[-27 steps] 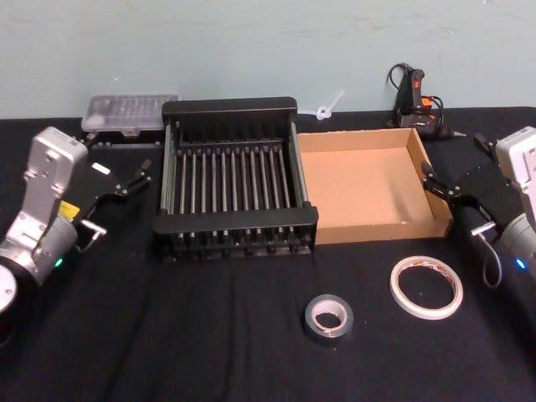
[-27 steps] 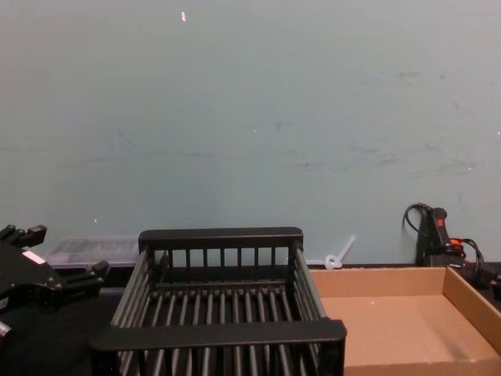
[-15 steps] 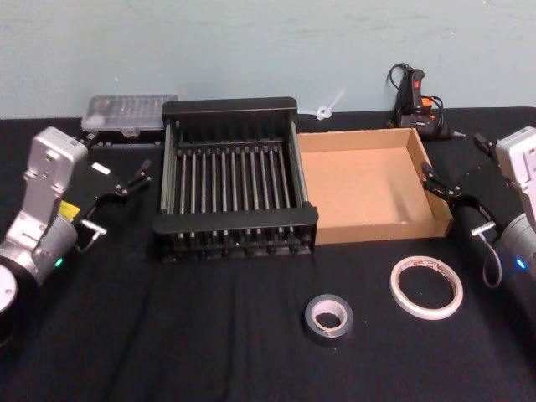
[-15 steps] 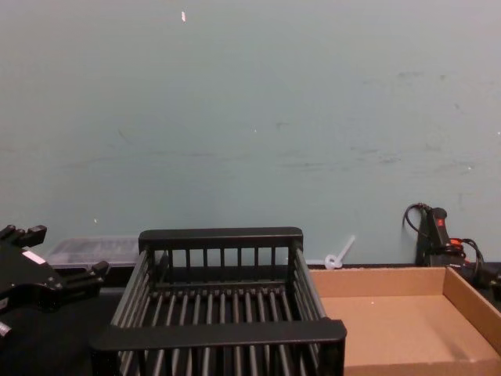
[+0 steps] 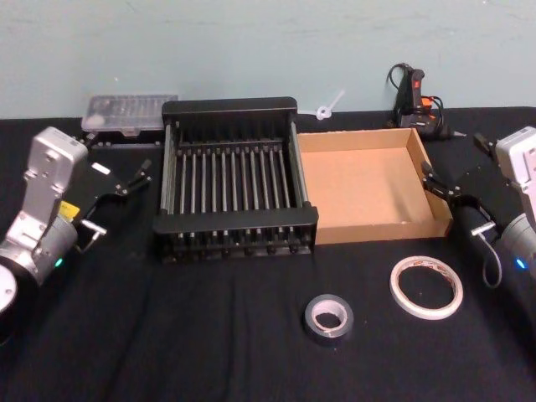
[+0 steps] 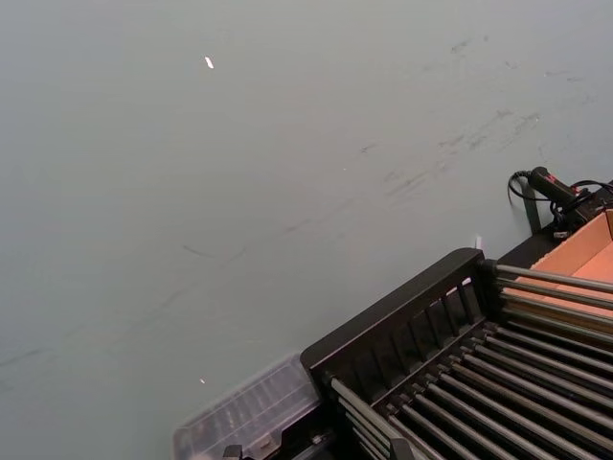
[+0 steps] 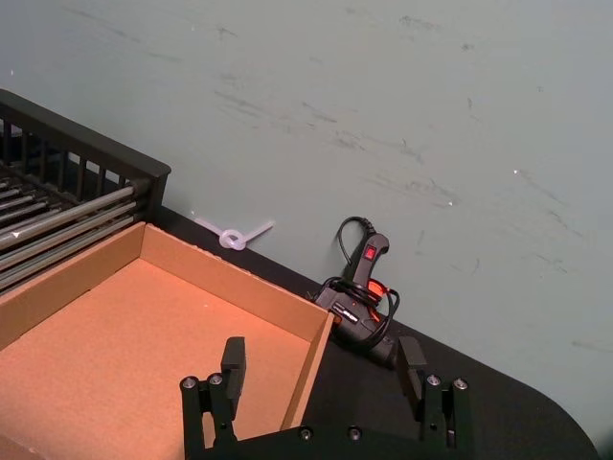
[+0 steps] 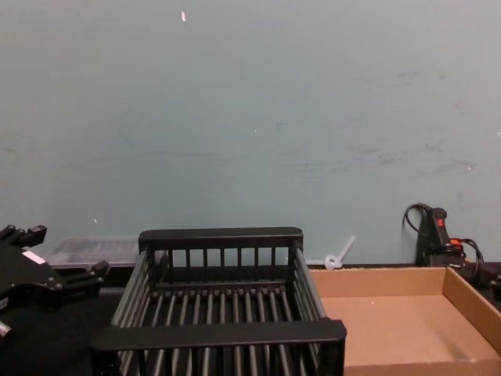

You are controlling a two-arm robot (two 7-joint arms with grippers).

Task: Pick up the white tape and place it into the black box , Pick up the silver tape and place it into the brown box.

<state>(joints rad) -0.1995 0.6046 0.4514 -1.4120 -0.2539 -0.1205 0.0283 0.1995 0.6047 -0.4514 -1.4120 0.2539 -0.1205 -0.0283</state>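
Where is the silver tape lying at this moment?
In the head view, the silver tape lies flat on the black table, near its front edge, in front of the black box and beside the white tape, on that ring's left.

The worktop (image 5: 209, 335) is covered with a black cloth and runs back to a pale blue-green wall. The black box (image 5: 234, 180), a slatted crate, stands at the centre toward the far side. The brown box (image 5: 368, 188), a shallow cardboard tray, sits directly to its right, side walls touching. The silver tape (image 5: 328, 318) lies flat on the near side, right of centre. The white tape (image 5: 426, 287) lies flat further right and slightly farther back, apart from the silver roll. A clear plastic case (image 5: 130, 113) lies at the far left by the wall. A black glue gun (image 5: 414, 99) with an orange switch rests at the far right. A white cable tie (image 5: 327, 107) lies between the case and the gun.
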